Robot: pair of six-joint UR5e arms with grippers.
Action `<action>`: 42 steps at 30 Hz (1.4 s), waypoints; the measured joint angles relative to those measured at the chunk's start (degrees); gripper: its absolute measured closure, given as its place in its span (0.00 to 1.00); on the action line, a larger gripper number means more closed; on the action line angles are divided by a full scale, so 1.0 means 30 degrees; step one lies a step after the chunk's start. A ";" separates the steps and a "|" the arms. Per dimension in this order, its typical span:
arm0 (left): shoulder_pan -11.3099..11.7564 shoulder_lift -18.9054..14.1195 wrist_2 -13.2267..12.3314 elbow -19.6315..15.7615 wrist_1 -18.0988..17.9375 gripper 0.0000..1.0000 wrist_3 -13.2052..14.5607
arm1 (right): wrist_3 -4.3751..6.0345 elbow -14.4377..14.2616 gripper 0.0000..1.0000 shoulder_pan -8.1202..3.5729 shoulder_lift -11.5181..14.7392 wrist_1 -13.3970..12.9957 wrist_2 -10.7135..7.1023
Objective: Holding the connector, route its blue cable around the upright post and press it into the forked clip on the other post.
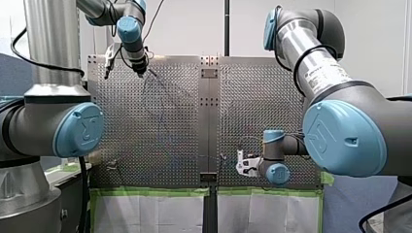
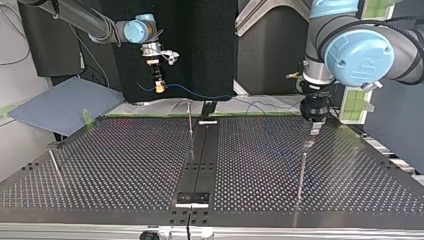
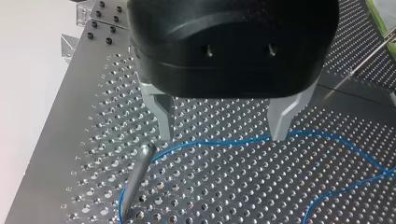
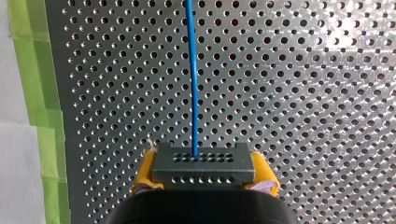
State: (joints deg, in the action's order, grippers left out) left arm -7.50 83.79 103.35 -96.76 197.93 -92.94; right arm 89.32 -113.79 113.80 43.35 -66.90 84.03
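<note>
- The right gripper (image 2: 159,87) is closed on the connector (image 4: 203,164), which sits clamped squarely between its yellow pads (image 4: 144,173). It is held raised, off the perforated table (image 3: 233,196), beyond its far edge and left of centre in the top view.
- The blue cable (image 4: 192,84) leaves the connector's face and runs straight ahead. In the left wrist view it curves past the upright post (image 3: 138,175), just beside the post's tip and again near its base.
- The left gripper (image 3: 223,133) hangs above that cable with its jaws open and gripping nothing. The strand passes under the metal fingers (image 3: 163,112).
- Judgement: the routing step is in hand. Hold light, even tension from the connector so the loop stays low against the post.
- Close the left jaws only once the strand is centred between them.
- Which post carries the forked clip cannot be told.
</note>
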 joint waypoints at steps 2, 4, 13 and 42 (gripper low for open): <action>-0.0047 0.0000 -0.0052 -0.0007 -0.0068 0.02 -0.0015 | 0.0000 0.0001 1.00 0.0002 -0.0005 0.0001 0.0000; -0.0108 -0.0001 -0.0193 -0.0074 -0.0211 0.02 -0.0051 | 0.0000 0.0000 1.00 0.0003 -0.0004 -0.0001 0.0000; -0.0439 0.0002 -0.1410 -0.1239 -0.1427 0.02 0.0239 | 0.0000 0.0001 1.00 0.0034 -0.0006 -0.0002 -0.0154; -0.4546 0.3489 0.0983 -0.1321 -0.6218 0.02 0.2045 | 0.0094 -0.0001 1.00 0.0165 0.0002 0.0057 -0.0475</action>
State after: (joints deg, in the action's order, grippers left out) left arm -21.13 94.25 106.30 -100.73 179.28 -86.80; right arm 89.60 -113.79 114.29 43.36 -66.72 82.61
